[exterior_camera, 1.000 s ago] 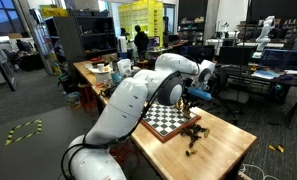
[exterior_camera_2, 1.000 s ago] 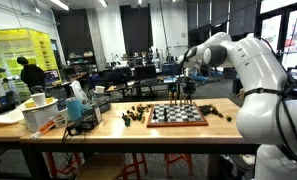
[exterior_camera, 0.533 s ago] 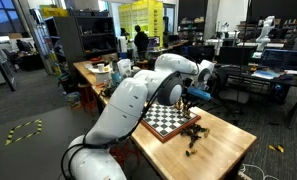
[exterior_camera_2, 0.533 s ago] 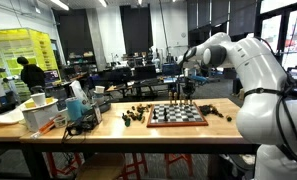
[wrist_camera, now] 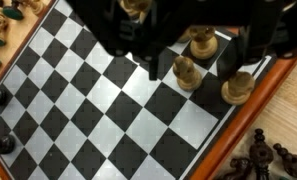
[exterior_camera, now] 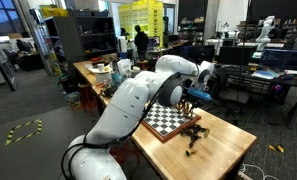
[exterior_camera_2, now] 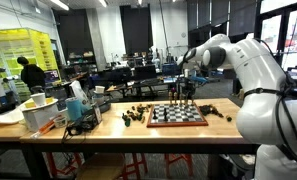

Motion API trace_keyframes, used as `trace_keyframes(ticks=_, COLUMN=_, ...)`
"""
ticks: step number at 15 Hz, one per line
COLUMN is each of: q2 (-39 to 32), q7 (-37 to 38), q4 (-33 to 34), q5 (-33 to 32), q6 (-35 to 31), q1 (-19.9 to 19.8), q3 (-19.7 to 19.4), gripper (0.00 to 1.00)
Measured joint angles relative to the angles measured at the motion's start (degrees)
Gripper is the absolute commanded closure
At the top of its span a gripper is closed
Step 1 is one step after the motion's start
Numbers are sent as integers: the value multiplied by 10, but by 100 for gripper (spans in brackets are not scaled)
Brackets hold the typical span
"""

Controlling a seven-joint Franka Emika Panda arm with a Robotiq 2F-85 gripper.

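the gripper [wrist_camera: 202,58] hung over the chessboard [wrist_camera: 98,110] close to its wooden rim. its jaws stood apart, and i could see nothing clamped between them, though the fingers were blurred in the wrist view. just below, within the gap, stood a light chess piece [wrist_camera: 186,72]. it was upright, its long axis pointing up at the wrist, so it lay straight under the hand rather than off to a side. two more light pieces [wrist_camera: 236,88] stood just beside it, toward the rim, leaving little room on that flank. toward the board's middle the squares were bare, and that was where i judged the open room to be. past the rim, a cluster of dark pieces [wrist_camera: 260,160] lay on the table, near the board but apart from it. in an exterior view the table [exterior_camera_2: 108,128] ran long, with the board toward the arm's end. more light pieces [exterior_camera_2: 135,117] sat beside the board's other edge, and tubs and bottles [exterior_camera_2: 50,110] stood well apart at the far end.
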State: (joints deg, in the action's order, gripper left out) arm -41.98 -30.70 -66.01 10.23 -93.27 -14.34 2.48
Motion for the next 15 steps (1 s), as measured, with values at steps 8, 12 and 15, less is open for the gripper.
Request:
trace_keyframes(ticks=8, q2=-2, q7=0, q4=3, q5=0, q6=0, q1=0, q3=0, gripper=0)
trace_keyframes(ticks=12, q2=-2, q7=0, q4=5, q5=0, q6=0, q1=0, q3=0, gripper=0)
trace_keyframes(ticks=15, q2=-3, q7=-1, q4=11, q5=-2, q6=0, q1=0, q3=0, gripper=0)
